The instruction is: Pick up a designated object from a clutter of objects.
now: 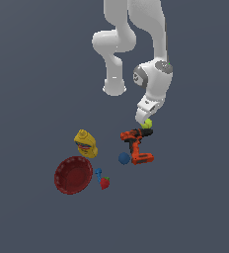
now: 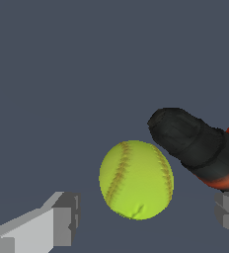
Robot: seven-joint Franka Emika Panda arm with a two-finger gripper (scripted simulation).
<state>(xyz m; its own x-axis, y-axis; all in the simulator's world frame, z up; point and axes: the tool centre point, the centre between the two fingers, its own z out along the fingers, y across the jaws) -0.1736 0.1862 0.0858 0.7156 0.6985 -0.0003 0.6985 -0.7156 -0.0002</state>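
White and glossy, the arm bends down over the clutter, and we see its gripper (image 1: 145,120) hanging just above the softball (image 1: 147,123), fingers (image 2: 62,220) spread wide with nothing between them. We find the yellow-green ball (image 2: 136,179), round with stitched seams, just beside the matte black nose of the orange power drill (image 1: 137,146).

I see a flat, dark grey-blue floor (image 1: 32,74) carrying a small yellow-green ball (image 1: 147,122) touching the black nose of an orange-and-black power drill (image 1: 137,147), with a dark blue ball (image 1: 124,158) beside it. Towards the exterior view's left lie a yellow bottle (image 1: 86,143), a dark red ribbed bowl (image 1: 73,175), a small blue piece (image 1: 98,172) and a red strawberry (image 1: 105,183).
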